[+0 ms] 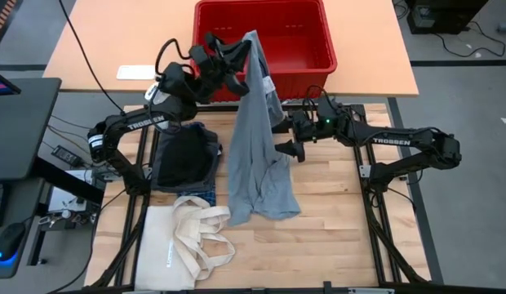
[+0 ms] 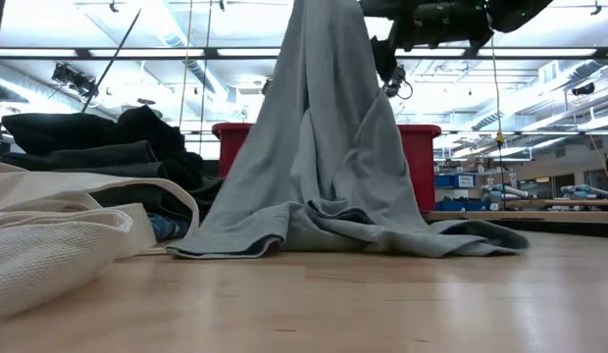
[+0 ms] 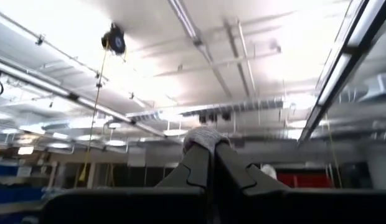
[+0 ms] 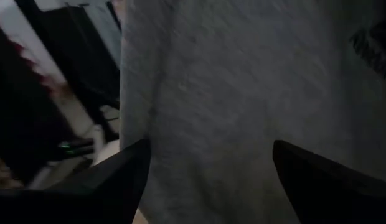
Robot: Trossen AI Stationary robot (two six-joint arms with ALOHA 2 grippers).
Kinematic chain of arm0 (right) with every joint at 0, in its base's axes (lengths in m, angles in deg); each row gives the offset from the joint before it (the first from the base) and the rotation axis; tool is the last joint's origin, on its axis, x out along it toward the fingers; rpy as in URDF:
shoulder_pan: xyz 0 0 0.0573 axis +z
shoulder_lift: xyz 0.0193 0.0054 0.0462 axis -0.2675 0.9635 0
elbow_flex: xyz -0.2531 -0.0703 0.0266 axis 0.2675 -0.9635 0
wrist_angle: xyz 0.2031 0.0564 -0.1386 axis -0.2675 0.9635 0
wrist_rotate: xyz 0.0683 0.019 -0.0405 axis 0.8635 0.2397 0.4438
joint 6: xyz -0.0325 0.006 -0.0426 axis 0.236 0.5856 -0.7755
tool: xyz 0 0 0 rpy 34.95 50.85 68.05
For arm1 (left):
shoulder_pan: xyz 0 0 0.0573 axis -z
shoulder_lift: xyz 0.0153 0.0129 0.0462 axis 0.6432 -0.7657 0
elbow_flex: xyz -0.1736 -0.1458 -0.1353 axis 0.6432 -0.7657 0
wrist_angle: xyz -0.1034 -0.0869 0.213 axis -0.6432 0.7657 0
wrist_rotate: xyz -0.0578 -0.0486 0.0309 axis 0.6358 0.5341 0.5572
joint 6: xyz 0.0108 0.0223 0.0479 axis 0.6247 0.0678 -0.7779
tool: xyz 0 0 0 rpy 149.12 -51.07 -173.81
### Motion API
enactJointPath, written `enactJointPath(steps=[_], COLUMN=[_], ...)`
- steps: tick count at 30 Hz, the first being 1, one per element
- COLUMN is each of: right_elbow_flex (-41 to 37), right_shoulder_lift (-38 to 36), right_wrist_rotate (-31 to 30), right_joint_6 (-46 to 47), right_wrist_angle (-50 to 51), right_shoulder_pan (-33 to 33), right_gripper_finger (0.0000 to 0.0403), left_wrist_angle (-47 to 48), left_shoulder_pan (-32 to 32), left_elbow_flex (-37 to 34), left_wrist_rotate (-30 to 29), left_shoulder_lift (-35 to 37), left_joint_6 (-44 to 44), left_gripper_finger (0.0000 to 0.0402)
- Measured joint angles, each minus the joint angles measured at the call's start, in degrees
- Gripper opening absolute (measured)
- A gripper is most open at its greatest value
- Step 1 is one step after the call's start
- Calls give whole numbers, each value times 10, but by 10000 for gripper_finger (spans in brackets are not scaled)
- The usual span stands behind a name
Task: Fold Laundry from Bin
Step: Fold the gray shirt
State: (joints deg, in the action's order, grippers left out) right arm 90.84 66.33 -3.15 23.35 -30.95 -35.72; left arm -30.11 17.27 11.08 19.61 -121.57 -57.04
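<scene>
1. The left gripper (image 1: 246,42), raised beside the bin's near wall, has its fingers (image 3: 199,165) pinched tight on the top edge of a light grey garment (image 1: 257,139); a bunch of cloth pokes out above the fingertips.
2. The right gripper (image 1: 287,137) faces the hanging cloth at mid-height with its fingers (image 4: 112,180) spread wide, holding nothing.
3. The light grey garment hangs in a long drape; its lower end lies crumpled on the wooden table (image 1: 335,237).
4. The red bin (image 1: 314,61) stands just behind it.
5. A pile of dark clothes (image 1: 184,155) lies to the left, with a cream tote bag (image 1: 184,245) nearer the table's front edge.
</scene>
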Motion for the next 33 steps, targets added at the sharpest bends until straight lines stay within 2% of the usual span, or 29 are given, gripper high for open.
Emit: enactJointPath(steps=[4, 6, 9, 11, 15, 18, 20, 24, 28, 30, 33], right_elbow_flex=[0, 0, 0, 0, 0, 0, 0, 0, 0, 0, 0], right_shoulder_lift=[0, 0, 0, 0, 0, 0, -2, -3, 5, 9, 10], right_wrist_rotate=[30, -11, -120, -171, -211, -211, -219, -276, -258, -229, -223], right_joint_6=[25, 7, -10, -38, -119, -160, -168, -171, -181, -188, -184], right_wrist_angle=[-2, -3, -5, -20, -53, -96, -122, -132, -97, -81, -64], right_shoulder_pan=[-2, 3, 10, 11, 11, 7, 6, 6, 4, 2, 3], right_gripper_finger=[346, 346, 346, 346, 346, 346, 346, 346, 346, 346, 346], left_wrist_angle=[-38, -38, -51, -71, -85, -83, -83, -82, -86, -85, -85], left_shoulder_pan=[1, 3, 10, 17, 32, 44, 49, 58, 67, 67, 67], left_elbow_flex=[0, 0, 0, 0, 0, 0, 0, 0, 0, 0, 0], left_wrist_rotate=[-4, -6, -8, -7, -7, 5, 29, 68, 97, 125, 169], left_shoulder_lift=[0, 0, -1, -1, 0, 0, 0, 0, 2, 2, 1], left_joint_6=[28, 44, 60, 60, 61, 73, 87, 123, 149, 173, 219], left_gripper_finger=[16, 16, 16, 16, 16, 16, 16, 16, 16, 16, 15])
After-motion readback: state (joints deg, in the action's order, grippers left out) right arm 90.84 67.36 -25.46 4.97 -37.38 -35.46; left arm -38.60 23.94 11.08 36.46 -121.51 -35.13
